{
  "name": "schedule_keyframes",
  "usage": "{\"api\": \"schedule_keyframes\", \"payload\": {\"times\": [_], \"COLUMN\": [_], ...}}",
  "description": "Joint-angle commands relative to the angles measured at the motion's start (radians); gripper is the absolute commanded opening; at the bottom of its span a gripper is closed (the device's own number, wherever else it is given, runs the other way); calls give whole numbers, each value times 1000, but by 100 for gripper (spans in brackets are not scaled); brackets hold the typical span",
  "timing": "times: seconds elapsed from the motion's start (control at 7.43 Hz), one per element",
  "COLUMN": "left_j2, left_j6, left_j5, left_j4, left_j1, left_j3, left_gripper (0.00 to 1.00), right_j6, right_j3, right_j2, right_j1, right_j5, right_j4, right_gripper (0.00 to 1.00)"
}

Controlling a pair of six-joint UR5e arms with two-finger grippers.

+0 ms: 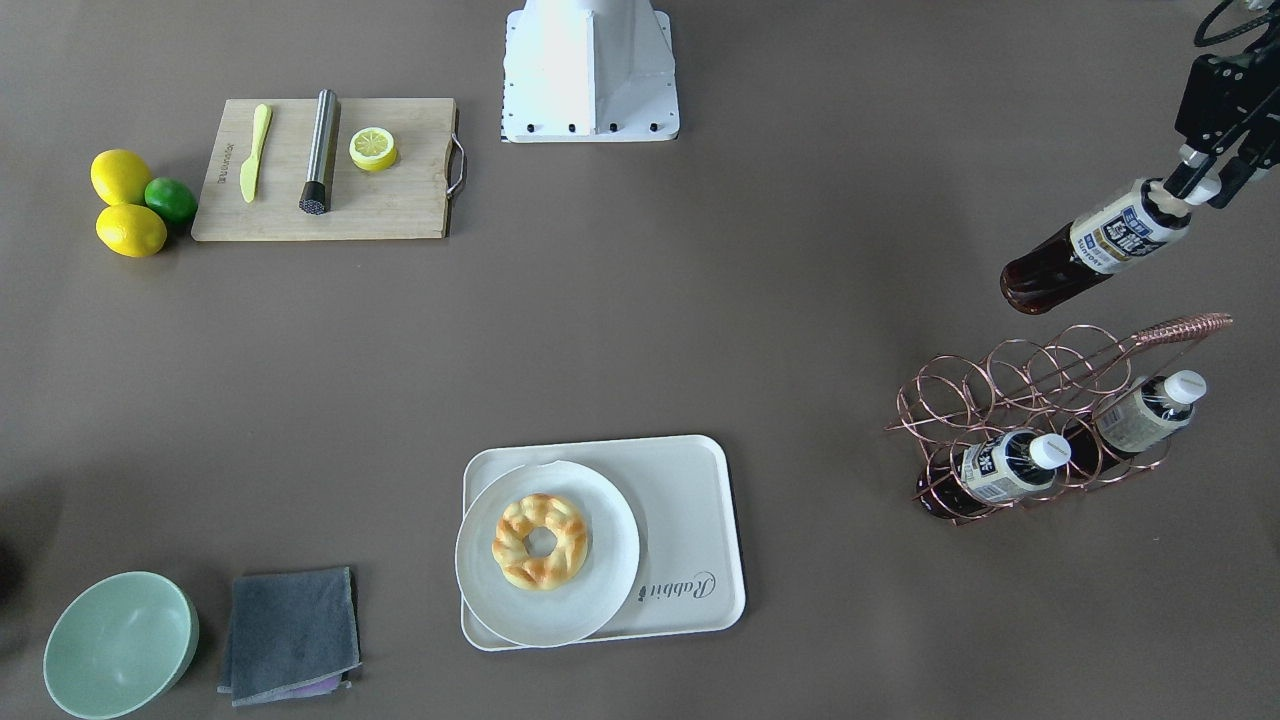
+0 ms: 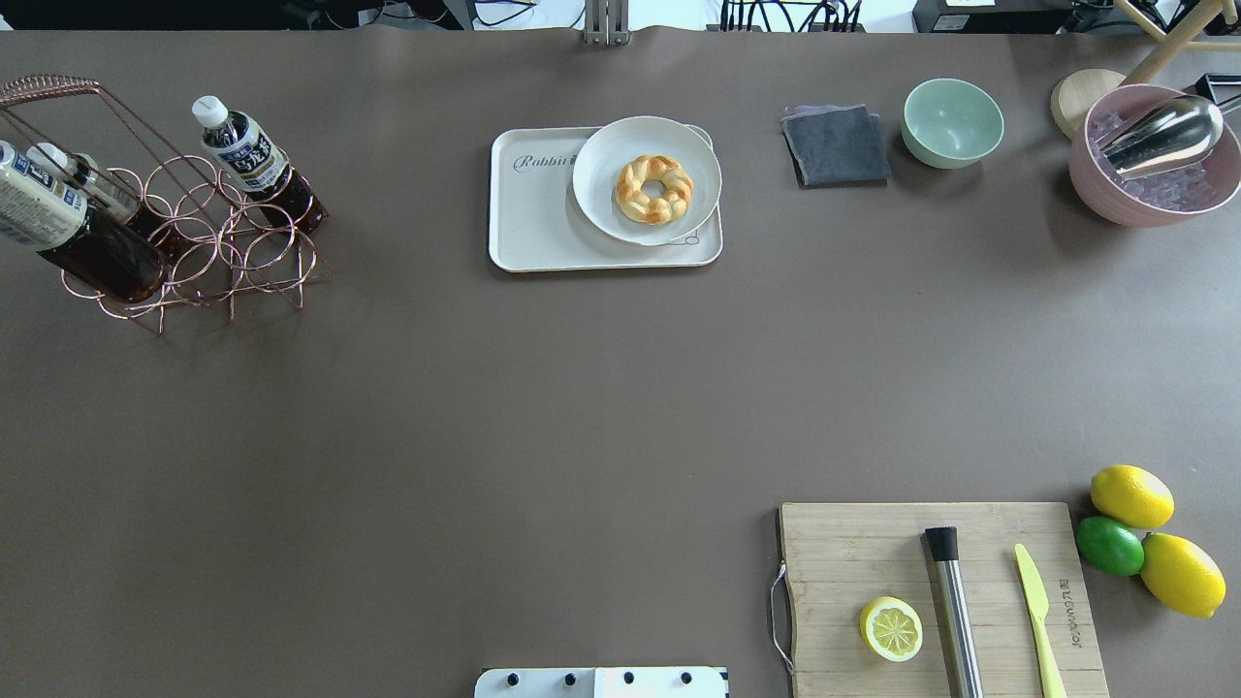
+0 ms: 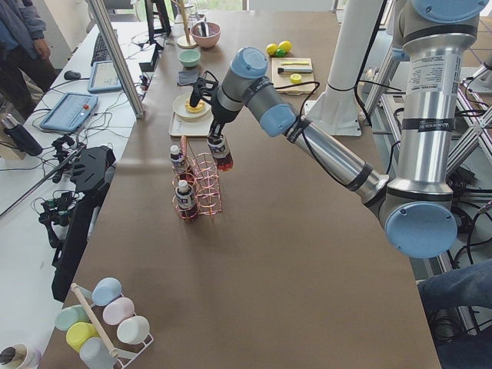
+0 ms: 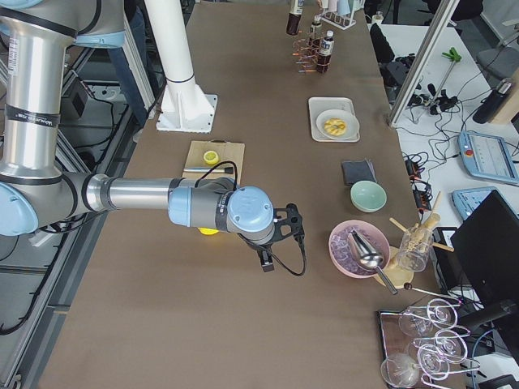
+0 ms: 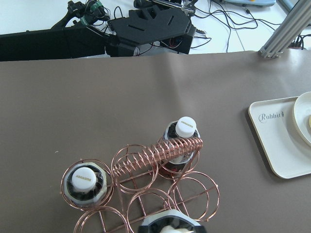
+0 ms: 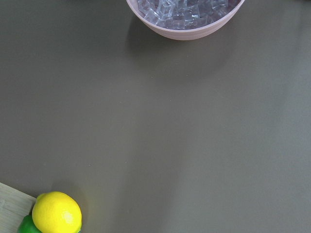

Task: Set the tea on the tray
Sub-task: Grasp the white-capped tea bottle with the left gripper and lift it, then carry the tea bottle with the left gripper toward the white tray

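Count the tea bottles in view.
3. One clear plastic bottle of dark tea hangs in the left fingers; a second and a third sit in the copper wire rack.

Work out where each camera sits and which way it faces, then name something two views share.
Front-facing: across the table, looking steeply down toward the robot base; left hand holds the tea.
Overhead: behind the robot, looking forward and down; only the base edge shows.
Exterior left: table's left end, looking along it; left arm near.
Exterior right: table's right end; right arm near.
Left wrist: looks down on the wire rack.
Right wrist: looks down on table and ice bowl.
Shared: front-facing and overhead both show the tray.
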Motion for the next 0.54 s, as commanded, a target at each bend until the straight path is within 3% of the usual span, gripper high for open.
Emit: {"api": "schedule_keyframes", "payload": {"times": [0.0,0.13,0.4], "left_j2": [-118,-201,-414], "left_j6": [-104,-182,-242], "left_j5": [4,13,164], "left_j4": [202,273,519], "left_j1": [80,145,296], "left_j3": [-112,-125,-127], "left_gripper": [0,0,0], "right_j6": [0,0,0], "right_j3": [17,18,18], "right_j2": [-2,-8,-8], "right_j1": [0,0,0], "right_j5": [0,0,0], "right_j4": [-3,-1,0], "right_gripper": [100,100,100]}}
